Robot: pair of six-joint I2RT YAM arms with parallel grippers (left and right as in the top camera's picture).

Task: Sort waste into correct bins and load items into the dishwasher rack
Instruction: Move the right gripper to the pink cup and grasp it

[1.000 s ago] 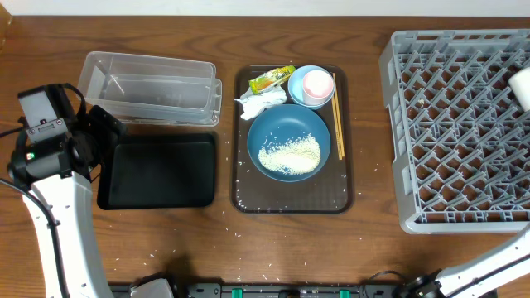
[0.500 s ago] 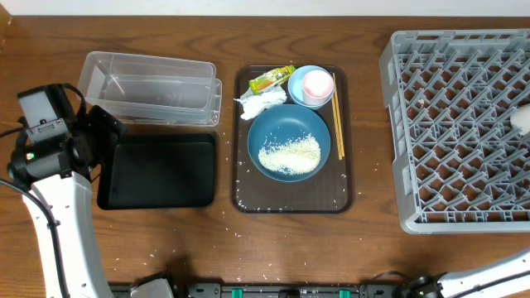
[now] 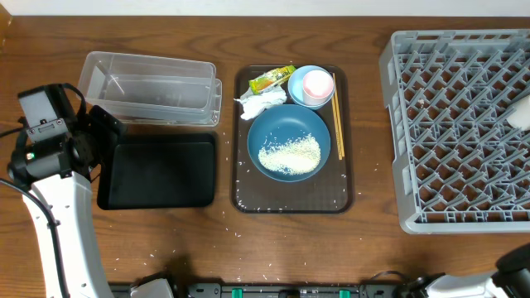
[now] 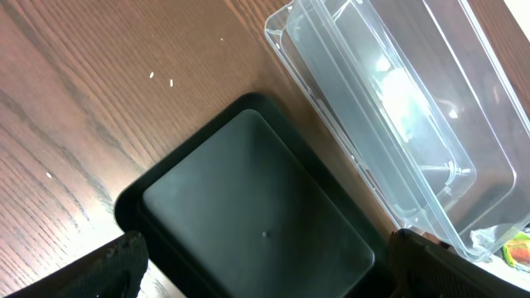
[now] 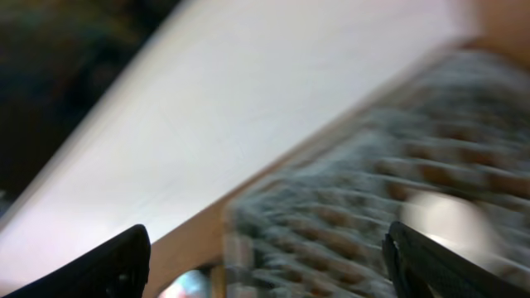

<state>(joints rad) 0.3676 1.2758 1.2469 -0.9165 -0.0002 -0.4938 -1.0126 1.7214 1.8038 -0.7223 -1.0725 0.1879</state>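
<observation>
The dark blue plate (image 3: 289, 124) holds white rice (image 3: 290, 154) on the brown serving tray (image 3: 290, 199). Beside it lie the crumpled napkin (image 3: 261, 103), the yellow-green wrapper (image 3: 272, 79), the chopsticks (image 3: 338, 124) and the light blue bowl (image 3: 296, 83) with a pale round thing inside. My left gripper (image 4: 265, 269) stands open over the black tray (image 4: 257, 207), next to the clear tub (image 4: 397, 91). My right gripper (image 5: 269, 252) is open and holds nothing; its view is blurred, over the grey rack (image 5: 348, 215). A white rounded thing (image 3: 521, 112), seemingly the cup, lies in the rack (image 3: 455, 132) at its right edge.
Stray rice grains (image 3: 240, 223) dot the wooden table in front of the serving tray. The left arm (image 3: 45, 141) stands at the table's left side, beside the black tray (image 3: 161, 170) and the clear tub (image 3: 149, 87). A bit of the right arm (image 3: 513, 269) shows at the bottom right.
The right gripper has opened. The white thing at the rack's right edge has shifted toward the front. The left arm has not moved.
</observation>
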